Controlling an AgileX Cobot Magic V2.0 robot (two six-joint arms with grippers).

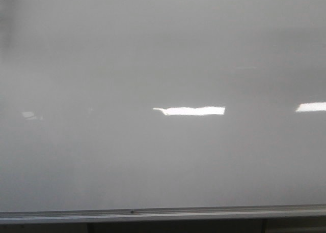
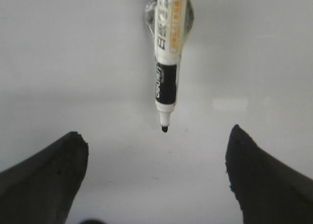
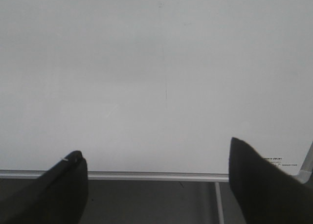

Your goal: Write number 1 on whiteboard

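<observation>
Left pincer (image 2: pixel 156 172) is wide apart with nothing in it, and the marker (image 2: pixel 167 62) lies on the whiteboard (image 1: pixel 163 65) just past its tips. No number 1 is drawn yet. A crooked grab could push the marker away or smear ink.

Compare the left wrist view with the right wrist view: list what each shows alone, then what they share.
Left wrist only: an uncapped black-and-white marker lying on the board ahead of the left gripper, tip pointing toward the open fingers. Right wrist only: the board's silver frame edge, dark floor beyond it, and a faint thin vertical line. Shared: the whiteboard surface and two dark, spread fingertips; the right gripper holds nothing.
</observation>
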